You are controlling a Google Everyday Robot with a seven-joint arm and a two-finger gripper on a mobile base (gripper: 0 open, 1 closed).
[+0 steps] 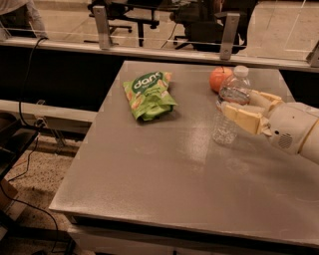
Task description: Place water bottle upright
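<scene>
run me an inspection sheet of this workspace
surface: grey table, top looks dry and unmarked
job's things: water bottle stands upright near the right edge, base on the table, white cap on
clutter: green snack bag lying flat at back centre; orange-red round fruit just behind the bottle
grippers: hand reaches in from the right, opening around the bottle's middle
cables: black cable hangs down on the left, off the table and running on across the floor
surroundings: rail with metal posts behind the table, office chairs beyond it
</scene>
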